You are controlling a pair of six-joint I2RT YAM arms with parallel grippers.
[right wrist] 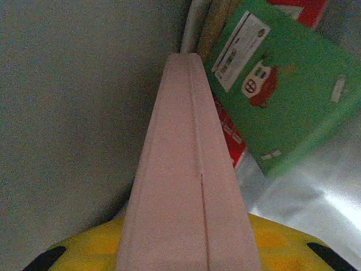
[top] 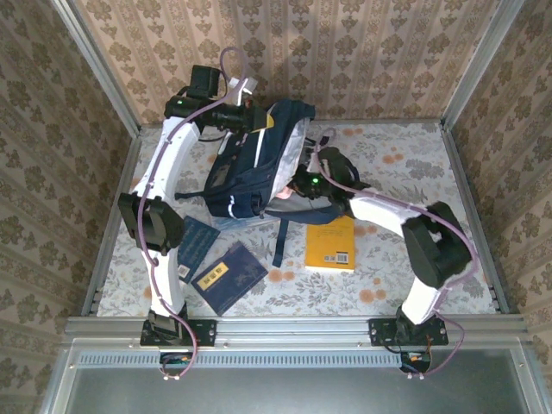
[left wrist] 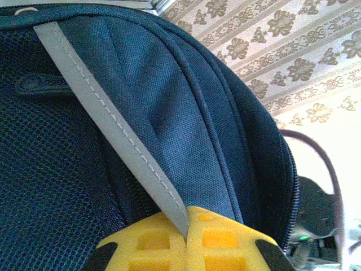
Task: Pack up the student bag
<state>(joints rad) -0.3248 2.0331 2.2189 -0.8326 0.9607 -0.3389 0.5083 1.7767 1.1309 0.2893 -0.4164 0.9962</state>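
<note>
**Right jaws.** My right gripper is clamped on the near end of a thick pink pencil case. Its long axis runs straight away from the fingers, into the student bag. To its left is plain grey lining. To its right, a green book and a red-edged one are already stowed, the red edge just beside the pink pencil case. Whether they touch cannot be told.

**Left jaws.** My left gripper is closed tight on the bag's grey stripe, with navy fabric on both sides of the fingers. In the overhead view this grip is at the bag's far, upper end.

**Governing relation.** The bag stands at the middle of the table's far half, with its long axis running from the far edge obliquely toward the near-left corner. Its mouth faces right, toward the right arm, so the pocket lies directly ahead of the right jaws. I judge that the coming move is a straight push along the pencil case's own axis, followed by release. The right arm is the nearer arm and the only free one. The left arm serves as the prop.

**Surroundings.**
- A yellow book lies on the table near the right arm.
- A dark blue book with a gold label and a second dark blue book lie toward the near-left corner.
- A dark strap hangs from the bag between them.

**Obstruction.** I judge the stowed books to be the likeliest snag for the pink pencil case's leading corner.
</note>
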